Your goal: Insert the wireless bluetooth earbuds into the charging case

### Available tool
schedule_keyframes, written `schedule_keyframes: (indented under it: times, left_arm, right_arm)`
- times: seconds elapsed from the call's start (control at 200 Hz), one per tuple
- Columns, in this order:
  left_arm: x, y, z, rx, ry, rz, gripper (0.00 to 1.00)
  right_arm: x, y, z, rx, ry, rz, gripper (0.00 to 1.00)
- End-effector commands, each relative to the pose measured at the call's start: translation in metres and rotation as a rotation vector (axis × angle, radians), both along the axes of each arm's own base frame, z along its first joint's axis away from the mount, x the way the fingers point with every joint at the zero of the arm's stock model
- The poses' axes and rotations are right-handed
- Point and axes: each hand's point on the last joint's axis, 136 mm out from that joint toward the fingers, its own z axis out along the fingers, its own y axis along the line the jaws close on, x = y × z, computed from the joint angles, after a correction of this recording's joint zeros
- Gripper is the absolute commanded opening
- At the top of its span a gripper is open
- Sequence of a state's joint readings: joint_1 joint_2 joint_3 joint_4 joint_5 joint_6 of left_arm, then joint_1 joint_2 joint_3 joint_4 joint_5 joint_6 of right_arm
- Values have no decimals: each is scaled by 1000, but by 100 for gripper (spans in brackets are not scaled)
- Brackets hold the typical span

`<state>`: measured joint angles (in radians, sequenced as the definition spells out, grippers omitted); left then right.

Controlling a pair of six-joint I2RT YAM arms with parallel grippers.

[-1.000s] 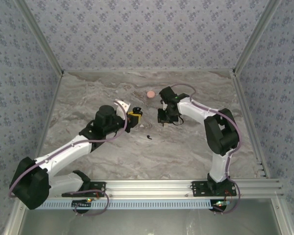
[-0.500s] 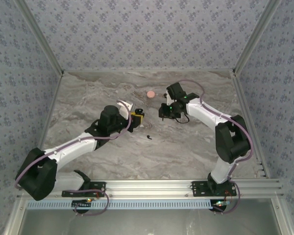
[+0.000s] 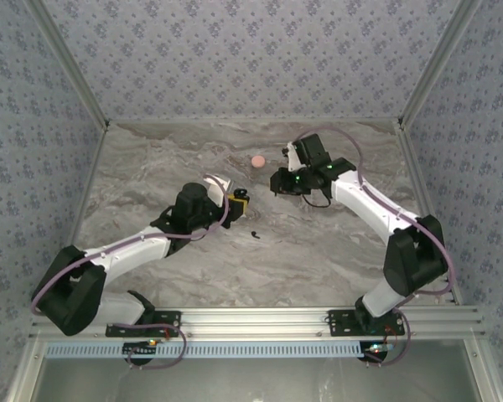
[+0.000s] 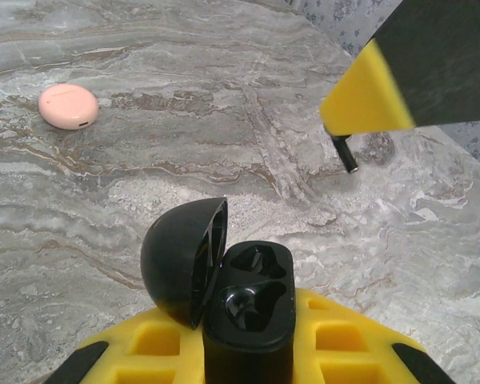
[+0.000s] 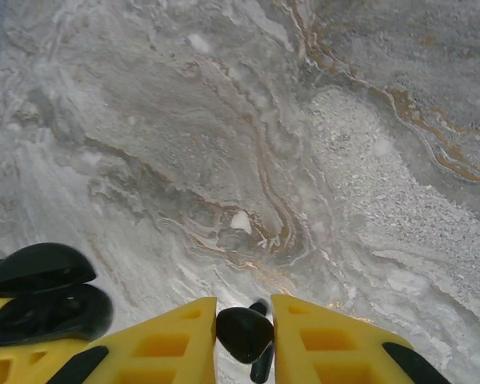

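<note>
**A:** Left pincer [image 3: 237, 199] is out over the middle of the marbled surface [image 3: 142, 167], and it's clamped on the charging case [image 4: 250, 316], with yellow fingers pressed in on either side of the black body.

**B:** And the lid [image 4: 182, 260] is swung wide open, tipped off to one side with its hinge edge against the body. Two moulded wells face up. Whether anything sits in them I can't make out, it's black on black.

**A:** Over to the right pincer [image 5: 244, 308]. Its jaws are drawn in tight on an earbud [image 5: 244, 334], the little dark bulb wedged between the two yellow fingertips and its stem poking out below.

**B:** The left wrist camera catches that too: a yellow fingertip up in the corner with a short dark stem sticking down from it.

**A:** How close are the two pincers?

**B:** Near, not touching. From the top, the right pincer sits just beyond the case on the right arm's side, with a strip of bare marble between them. In the right wrist view the open case shows at the lower corner, beside the fingers.

**A:** And there's the second earbud [image 3: 254, 234], lying alone on the surface, nearer the arm bases than either pincer.

**B:** Farther back, a pink disc [image 4: 68, 106] lies flat on the surface, well apart from the case, with nothing touching it
</note>
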<state>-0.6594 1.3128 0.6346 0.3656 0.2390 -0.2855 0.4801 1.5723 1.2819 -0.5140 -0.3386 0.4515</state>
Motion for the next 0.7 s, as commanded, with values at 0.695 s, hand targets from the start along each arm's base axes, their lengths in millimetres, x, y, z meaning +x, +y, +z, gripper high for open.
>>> schedule_keyframes:
  times: [0.695]
  left_arm:
    - [-12,-38,66,-329,-98,-128,18]
  right_arm:
    - [-23,45,120,128,-374,148,22]
